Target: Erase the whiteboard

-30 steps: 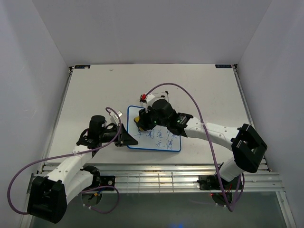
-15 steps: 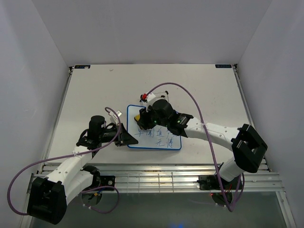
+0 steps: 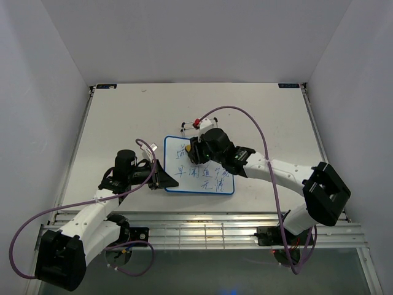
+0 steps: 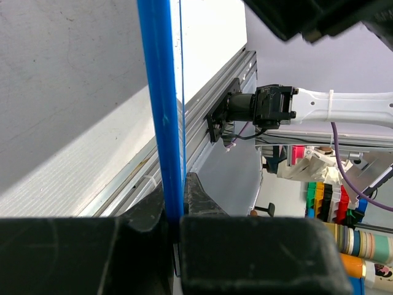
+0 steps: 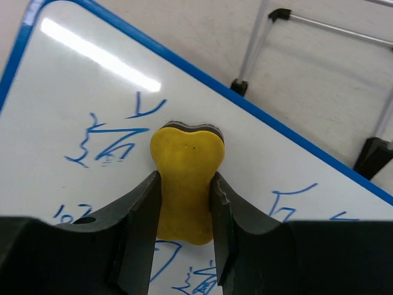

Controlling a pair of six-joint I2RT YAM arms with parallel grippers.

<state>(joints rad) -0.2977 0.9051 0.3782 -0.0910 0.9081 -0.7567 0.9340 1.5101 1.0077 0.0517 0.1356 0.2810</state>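
The whiteboard, white with a thin blue frame and blue handwritten characters, is held up at a tilt over the table's middle. My left gripper is shut on its left edge; in the left wrist view the blue frame runs between the jaws. My right gripper is shut on the yellow eraser and holds it on the board's upper part, between blue characters. The eraser is partly hidden under the gripper in the top view.
A thin metal wire stand lies just behind the board; its legs and black feet show in the right wrist view. Grey walls enclose the table on three sides. An aluminium rail runs along the near edge.
My right gripper with the eraser has moved right along the board's upper part, uncovering characters at the upper left. The left gripper and the board have stayed put.
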